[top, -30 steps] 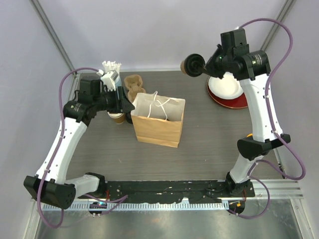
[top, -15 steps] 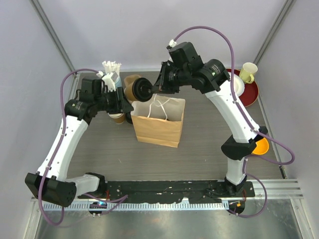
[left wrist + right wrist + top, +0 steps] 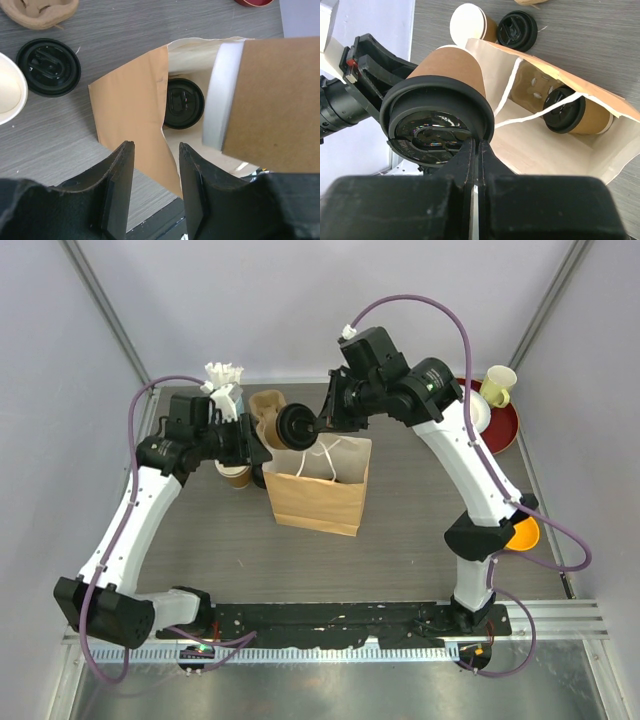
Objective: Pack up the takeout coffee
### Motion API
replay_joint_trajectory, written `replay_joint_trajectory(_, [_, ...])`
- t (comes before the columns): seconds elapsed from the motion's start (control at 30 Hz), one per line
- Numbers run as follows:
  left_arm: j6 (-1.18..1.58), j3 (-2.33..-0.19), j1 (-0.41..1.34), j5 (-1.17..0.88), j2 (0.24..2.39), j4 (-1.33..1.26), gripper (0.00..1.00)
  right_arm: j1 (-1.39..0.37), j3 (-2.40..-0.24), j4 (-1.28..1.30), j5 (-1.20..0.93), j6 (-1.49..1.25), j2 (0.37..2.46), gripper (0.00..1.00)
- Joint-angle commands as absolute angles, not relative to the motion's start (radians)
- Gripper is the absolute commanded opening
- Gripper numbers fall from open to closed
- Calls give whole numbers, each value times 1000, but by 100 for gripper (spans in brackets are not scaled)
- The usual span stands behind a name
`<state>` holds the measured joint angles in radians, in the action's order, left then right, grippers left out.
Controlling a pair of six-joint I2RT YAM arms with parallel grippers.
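Bag (image 3: 315, 502) holds one lidded cup (image 3: 575, 117); right hand (image 3: 476, 146) pinches second cup (image 3: 452, 67), left hand (image 3: 155, 150) apart.

Bagged cup (image 3: 184, 102) half behind bag wall (image 3: 130, 105), held cup (image 3: 270, 100) cropped rightward

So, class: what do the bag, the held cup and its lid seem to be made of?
The bag: matte brown kraft paper, creased, pale inside. The cup: brown paper or card, dull surface. Its lid: probably black plastic, glossy with reflections.
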<state>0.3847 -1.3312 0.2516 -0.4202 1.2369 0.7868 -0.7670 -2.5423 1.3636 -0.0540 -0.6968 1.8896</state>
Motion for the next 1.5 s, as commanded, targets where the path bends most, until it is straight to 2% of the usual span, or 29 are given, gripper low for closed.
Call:
replay_joint_trajectory(0.0, [350,-1350,262,-451,1267,721,43,-778,-2519,1505,-46,-661,1852,1])
replay_joint_trajectory(0.13, [322,-1359,262,-446,1275,719,40,-778,-2462,1505,-35,-650,1836,1])
replay_joint_trajectory(0.23, [328,-1341,264,-515,1272,703,39,-778,-2416,1506,-34,-641,1825,1])
replay_joint_trajectory(0.43, [351,-1321,268,-592,1273,655,13,-778,-2391,1505,-23,-638,1848,1])
replay_joint_trajectory(0.57, [342,-1322,270,-632,1270,637,0,-787,-2430,1505,-29,-632,1908,1])
replay_joint_trajectory(1.47, [288,-1325,272,-673,1266,643,0,-799,-2253,1506,78,-680,2026,1])
